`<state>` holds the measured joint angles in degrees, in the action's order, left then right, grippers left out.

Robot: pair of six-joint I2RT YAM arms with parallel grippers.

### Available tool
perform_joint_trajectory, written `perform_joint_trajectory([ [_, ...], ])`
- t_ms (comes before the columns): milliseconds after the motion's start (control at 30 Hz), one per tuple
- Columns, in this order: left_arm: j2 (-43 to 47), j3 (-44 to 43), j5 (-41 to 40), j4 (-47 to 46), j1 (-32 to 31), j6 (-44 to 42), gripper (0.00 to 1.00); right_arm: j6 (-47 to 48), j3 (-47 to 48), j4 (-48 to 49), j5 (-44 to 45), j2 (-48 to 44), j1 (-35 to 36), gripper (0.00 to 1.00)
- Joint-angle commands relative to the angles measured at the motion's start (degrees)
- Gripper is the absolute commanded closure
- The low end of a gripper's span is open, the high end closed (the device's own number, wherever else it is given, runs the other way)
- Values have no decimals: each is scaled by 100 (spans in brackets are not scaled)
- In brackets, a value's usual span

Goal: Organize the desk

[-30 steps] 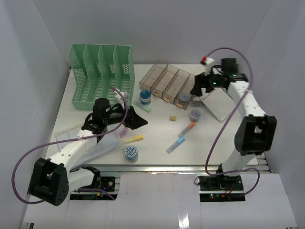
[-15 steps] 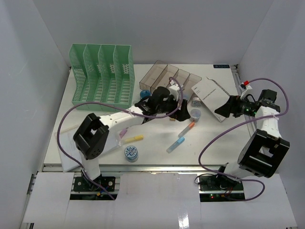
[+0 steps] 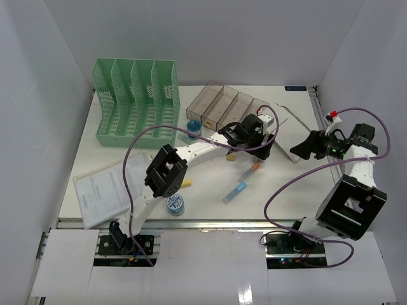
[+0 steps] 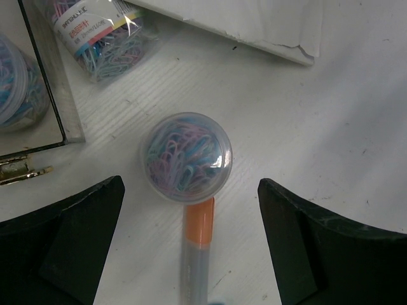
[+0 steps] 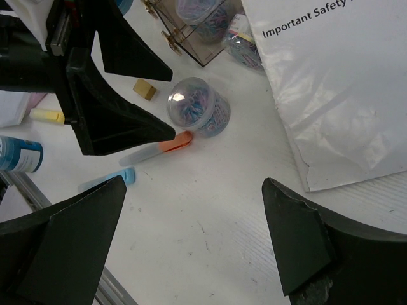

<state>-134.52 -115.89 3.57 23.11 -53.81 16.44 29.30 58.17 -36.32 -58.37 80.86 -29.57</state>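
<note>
Desk [image 3: 206, 178] partly hidden beneath left arm [image 3: 197, 150].

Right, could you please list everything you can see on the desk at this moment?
desk: one, white, under everything
file rack: one, green, far left
compartment tray: one, clear, far middle
paper-clip tubs: three, clear; upright one below the left gripper, one lying beside the tray, one inside it
markers: two, orange-capped and blue-capped, middle
yellow marker: one, by the left arm
blue jars: two, by the tray and near the front
tan block: one, middle
booklet: one, white, right
sleeved sheet: one, front left
left gripper: black, open
right gripper: black, open
</note>
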Motion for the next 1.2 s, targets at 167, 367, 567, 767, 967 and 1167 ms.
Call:
perform_joint_trajectory([
  [167, -325, -819, -201, 446, -103, -209, 2, 173, -13, -81, -292, -111, -40, 6],
  [367, -568, -1077, -252, 519, -104, -220, 2, 190, -16, -103, -332, -105, -49, 6],
  [567, -724, -1233, -451, 519, -121, -237, 3, 199, -16, -104, -333, -88, -49, 6],
  [767, -831, -1295, -492, 507, -115, -188, 15, 205, -8, -127, -359, -62, -49, 7],
  [967, -811, -1350, -504, 468, -124, -178, 41, 246, 7, -174, -374, -18, -49, 10],
  [1167, -669, -1316, -416, 386, -130, -188, 78, 252, -8, -165, -359, -13, -58, 10],
])
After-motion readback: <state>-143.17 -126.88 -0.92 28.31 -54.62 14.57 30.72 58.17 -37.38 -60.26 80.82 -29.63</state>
